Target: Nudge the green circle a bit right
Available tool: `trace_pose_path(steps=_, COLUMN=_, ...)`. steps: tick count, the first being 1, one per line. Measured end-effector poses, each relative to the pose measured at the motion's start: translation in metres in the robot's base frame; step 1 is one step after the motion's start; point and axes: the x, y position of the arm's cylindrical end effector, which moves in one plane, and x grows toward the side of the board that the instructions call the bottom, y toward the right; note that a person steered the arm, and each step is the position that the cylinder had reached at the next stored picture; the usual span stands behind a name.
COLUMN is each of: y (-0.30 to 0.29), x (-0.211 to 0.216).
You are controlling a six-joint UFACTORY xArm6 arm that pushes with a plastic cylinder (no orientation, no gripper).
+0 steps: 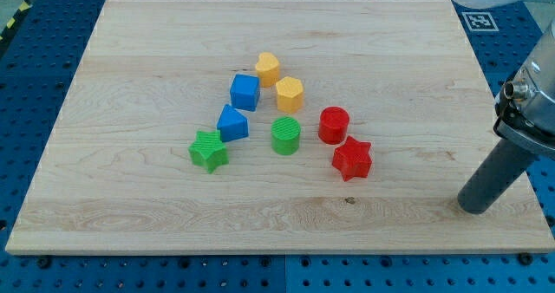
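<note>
The green circle (285,135) stands near the middle of the wooden board (130,189). A green star (209,150) lies to its left, and a blue triangular block (231,123) sits between them, slightly higher. A red circle (333,125) is just right of the green circle, with a red star (352,159) below it. My tip (473,208) rests on the board at the view's lower right, far to the right of the green circle and touching no block.
A blue cube (244,92), a yellow hexagon (289,94) and a yellow heart-like block (267,68) cluster above the green circle. The board's right edge (512,146) runs just beside my rod. A blue perforated table surrounds the board.
</note>
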Motion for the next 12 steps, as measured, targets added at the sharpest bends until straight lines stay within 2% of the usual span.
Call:
trace_pose_path(steps=8, y=-0.005, x=-0.008)
trace_pose_path(steps=9, y=-0.005, x=-0.038)
trace_pose_path(steps=10, y=-0.005, x=-0.050)
trace_pose_path(steps=12, y=-0.006, x=-0.035)
